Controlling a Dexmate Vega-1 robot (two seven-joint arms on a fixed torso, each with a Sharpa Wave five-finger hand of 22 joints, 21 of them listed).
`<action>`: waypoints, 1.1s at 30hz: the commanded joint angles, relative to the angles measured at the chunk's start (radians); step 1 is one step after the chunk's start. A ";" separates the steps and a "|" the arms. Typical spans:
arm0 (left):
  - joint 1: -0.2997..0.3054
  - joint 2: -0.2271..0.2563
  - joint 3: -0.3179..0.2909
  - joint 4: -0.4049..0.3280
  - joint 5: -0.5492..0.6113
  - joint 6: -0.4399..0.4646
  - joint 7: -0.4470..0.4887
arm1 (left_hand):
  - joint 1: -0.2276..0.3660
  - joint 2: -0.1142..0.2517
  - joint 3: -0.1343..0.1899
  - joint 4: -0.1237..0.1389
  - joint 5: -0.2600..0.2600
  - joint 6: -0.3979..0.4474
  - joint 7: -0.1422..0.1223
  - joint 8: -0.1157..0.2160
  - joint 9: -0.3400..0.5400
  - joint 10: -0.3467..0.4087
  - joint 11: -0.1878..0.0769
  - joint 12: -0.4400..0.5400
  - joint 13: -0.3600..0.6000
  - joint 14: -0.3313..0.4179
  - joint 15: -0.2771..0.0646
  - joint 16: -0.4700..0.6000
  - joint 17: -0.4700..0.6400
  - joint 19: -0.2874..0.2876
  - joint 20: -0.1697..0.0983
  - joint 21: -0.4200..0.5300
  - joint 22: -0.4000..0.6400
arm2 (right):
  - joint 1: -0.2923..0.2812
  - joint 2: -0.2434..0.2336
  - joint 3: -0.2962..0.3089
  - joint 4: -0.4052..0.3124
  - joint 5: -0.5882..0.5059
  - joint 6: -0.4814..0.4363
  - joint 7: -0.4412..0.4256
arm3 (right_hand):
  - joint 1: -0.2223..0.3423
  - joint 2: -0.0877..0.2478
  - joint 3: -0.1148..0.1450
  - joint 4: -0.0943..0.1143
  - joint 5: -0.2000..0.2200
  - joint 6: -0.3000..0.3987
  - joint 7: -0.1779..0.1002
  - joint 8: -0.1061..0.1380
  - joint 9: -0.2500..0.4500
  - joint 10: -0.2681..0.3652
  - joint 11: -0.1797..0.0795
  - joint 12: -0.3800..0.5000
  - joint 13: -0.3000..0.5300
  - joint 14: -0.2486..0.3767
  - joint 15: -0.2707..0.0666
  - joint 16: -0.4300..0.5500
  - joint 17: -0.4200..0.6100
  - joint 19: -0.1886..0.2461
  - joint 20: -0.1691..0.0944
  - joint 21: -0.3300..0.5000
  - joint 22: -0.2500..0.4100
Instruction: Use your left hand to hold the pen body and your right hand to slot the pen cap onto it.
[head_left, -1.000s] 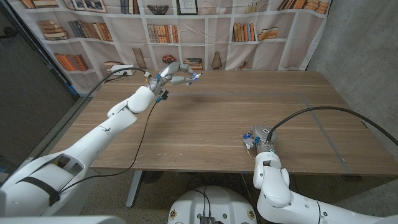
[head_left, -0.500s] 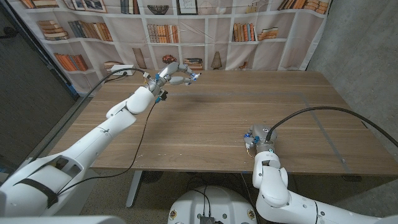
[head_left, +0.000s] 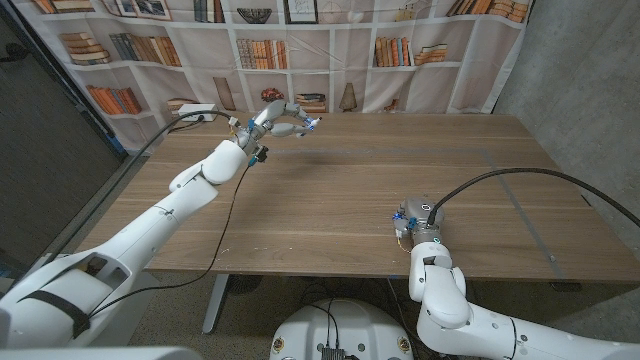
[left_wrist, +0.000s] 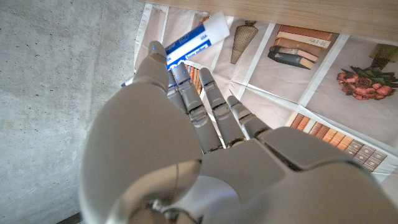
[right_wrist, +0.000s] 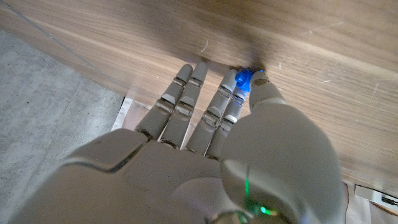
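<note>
My left hand (head_left: 280, 121) is raised over the table's far left part, near the back edge. Its fingertips pinch the pen body (left_wrist: 189, 39), a white barrel with a blue label, which sticks out past the fingers (head_left: 313, 123). My right hand (head_left: 414, 228) sits low at the table's front edge, right of the middle. In the right wrist view a small blue pen cap (right_wrist: 243, 79) is pinched between its thumb and a finger, close against the wood. The two hands are far apart.
The wooden table (head_left: 400, 160) stretches between the hands. A black cable (head_left: 520, 178) curves across its right part to my right wrist. Another cable (head_left: 232, 215) hangs from my left arm. A bookshelf-print backdrop (head_left: 350, 50) stands behind the table.
</note>
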 joint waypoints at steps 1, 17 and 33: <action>0.007 0.020 -0.003 -0.040 0.026 0.031 0.006 | 0.004 0.002 0.104 0.093 0.006 0.055 0.058 0.001 0.000 0.043 -0.033 0.007 0.003 0.014 -0.112 0.004 -0.002 0.012 -0.090 0.006 0.003 | 0.034 -0.055 -0.022 -0.055 0.019 -0.007 -0.086 | 0.061 0.049 0.006 -0.001 -0.008 0.035 -0.012 0.012 0.003 0.017 -0.001 0.011 0.004 0.020 -0.110 0.009 0.005 0.010 -0.106 0.008 0.004; -0.025 0.064 0.025 -0.094 0.096 0.068 -0.028 | 0.010 0.007 0.127 0.090 0.010 0.037 0.064 0.002 0.009 0.044 -0.029 0.019 0.020 0.091 -0.117 0.013 0.002 0.036 -0.107 0.008 0.001 | 0.125 -0.120 -0.060 -0.094 -0.076 -0.001 -0.121 | 0.088 0.046 0.008 0.029 -0.026 0.045 -0.010 -0.036 0.014 0.050 -0.001 -0.028 0.005 0.052 -0.114 -0.012 0.003 0.004 -0.137 0.056 0.037; -0.119 0.031 0.086 -0.016 0.080 -0.082 -0.066 | 0.009 0.002 0.138 0.089 0.011 0.032 0.061 0.001 0.011 0.036 -0.032 0.023 0.033 0.082 -0.118 0.000 0.001 0.032 -0.103 0.003 0.002 | 0.157 -0.128 0.049 -0.041 -0.369 0.228 0.019 | 0.106 0.048 0.003 0.033 -0.025 0.045 -0.009 -0.050 0.019 0.054 -0.001 -0.042 0.008 0.059 -0.116 -0.011 0.005 -0.011 -0.137 0.094 0.041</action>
